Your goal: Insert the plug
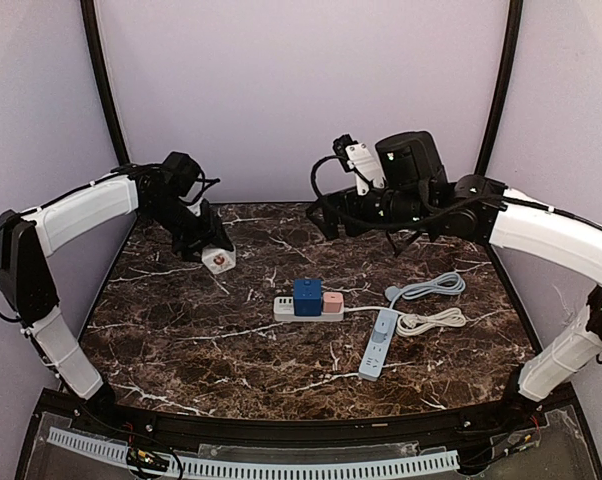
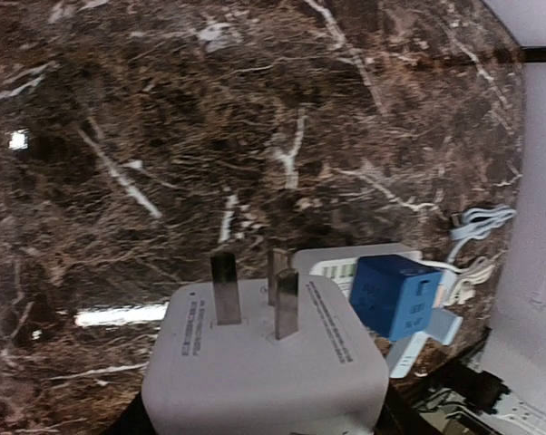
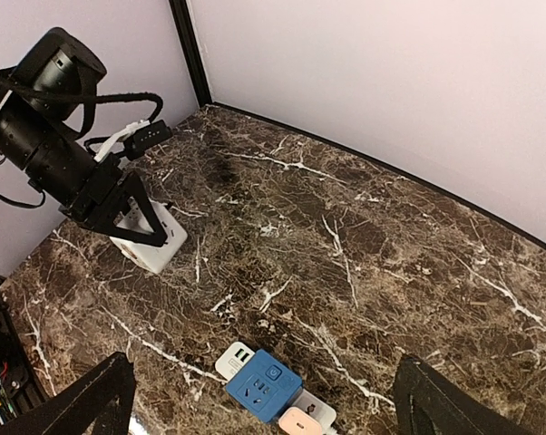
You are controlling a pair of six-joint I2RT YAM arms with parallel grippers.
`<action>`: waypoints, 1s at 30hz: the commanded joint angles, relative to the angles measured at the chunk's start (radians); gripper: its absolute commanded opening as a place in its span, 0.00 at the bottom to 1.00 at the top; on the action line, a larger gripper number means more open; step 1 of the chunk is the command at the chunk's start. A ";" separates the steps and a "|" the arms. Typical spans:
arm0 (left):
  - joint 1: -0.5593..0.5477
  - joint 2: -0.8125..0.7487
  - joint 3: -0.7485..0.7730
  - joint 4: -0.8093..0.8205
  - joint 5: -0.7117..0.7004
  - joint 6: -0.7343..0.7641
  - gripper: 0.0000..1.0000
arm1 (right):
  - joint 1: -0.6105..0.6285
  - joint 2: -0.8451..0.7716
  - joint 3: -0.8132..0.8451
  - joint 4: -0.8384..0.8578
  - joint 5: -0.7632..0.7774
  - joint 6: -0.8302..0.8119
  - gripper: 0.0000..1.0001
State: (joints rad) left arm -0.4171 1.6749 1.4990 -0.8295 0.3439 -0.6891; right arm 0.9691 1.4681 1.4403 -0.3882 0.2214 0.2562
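My left gripper [image 1: 211, 248] is shut on a white cube plug [image 1: 219, 261] low over the far left of the marble table; I cannot tell whether the plug touches it. In the left wrist view the plug [image 2: 264, 362] fills the bottom, its three metal prongs pointing away from the wrist. A white power strip [image 1: 291, 308] lies mid-table with a blue cube adapter [image 1: 307, 296] and a pink adapter [image 1: 332, 302] plugged in. My right gripper [image 1: 328, 215] hangs high over the table's back, open and empty; its view shows the blue adapter [image 3: 266, 388] far below.
A second grey-blue power strip [image 1: 378, 345] lies right of centre with its coiled grey-blue cable [image 1: 428, 303]. Black frame posts stand at the back corners. The marble table [image 1: 181, 350] ends at a black front rail.
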 commanded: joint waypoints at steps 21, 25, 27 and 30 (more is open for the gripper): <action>-0.207 0.232 -0.137 -0.094 -0.283 0.203 0.26 | 0.028 -0.079 -0.087 -0.122 0.003 0.017 0.99; -0.271 0.258 -0.163 -0.085 -0.257 0.203 0.28 | 0.028 -0.131 -0.141 -0.137 0.012 0.034 0.99; -0.302 0.260 -0.186 -0.062 -0.231 0.195 0.29 | 0.028 -0.156 -0.168 -0.144 0.009 0.045 0.99; -0.321 0.262 -0.194 -0.035 -0.196 0.193 0.33 | 0.029 -0.185 -0.193 -0.161 0.004 0.058 0.99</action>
State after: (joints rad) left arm -0.7101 1.9045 1.3567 -0.8825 0.0719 -0.4980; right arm 0.9882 1.3231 1.2831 -0.5240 0.2180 0.2855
